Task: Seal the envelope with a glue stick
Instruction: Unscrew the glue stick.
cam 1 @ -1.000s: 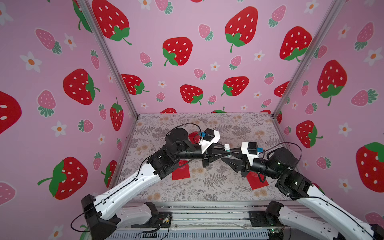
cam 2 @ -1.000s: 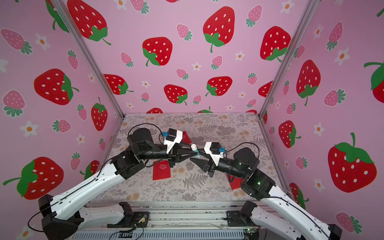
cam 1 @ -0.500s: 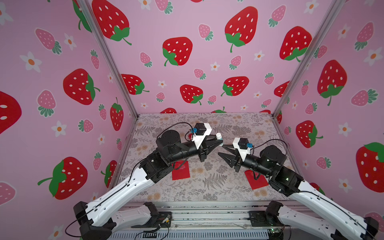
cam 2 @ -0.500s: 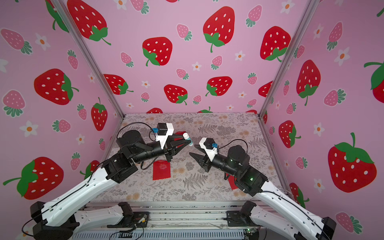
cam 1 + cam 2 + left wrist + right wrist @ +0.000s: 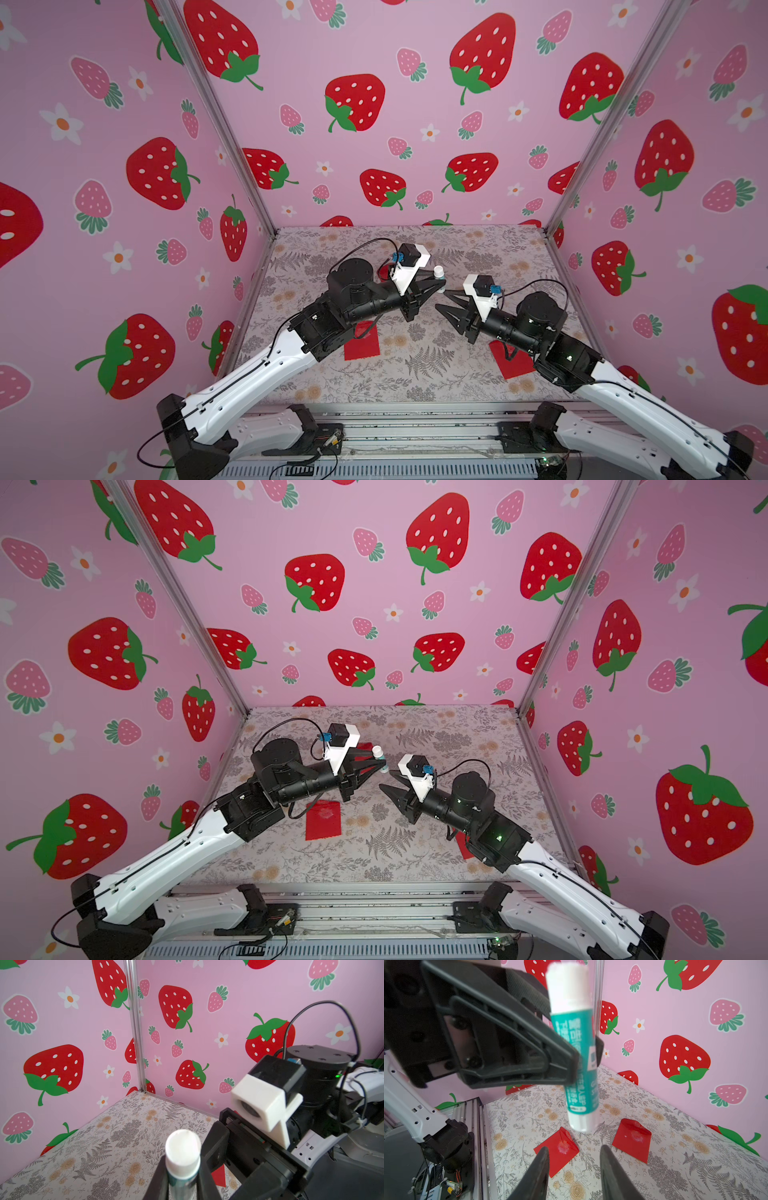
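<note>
The left gripper pinches the glue stick, a smooth white cylinder with a glossy teal label, upright in mid-air above the fern-printed tablecloth. The right gripper hangs just beside it, tapered black jaws parted and empty; a flat red paper envelope lies on the cloth

Pink walls printed with red strawberries and small white flowers close me in on three sides, joined by silver corner posts. My worktop wears a grey fern-and-blossom cloth, evenly lit.
</note>
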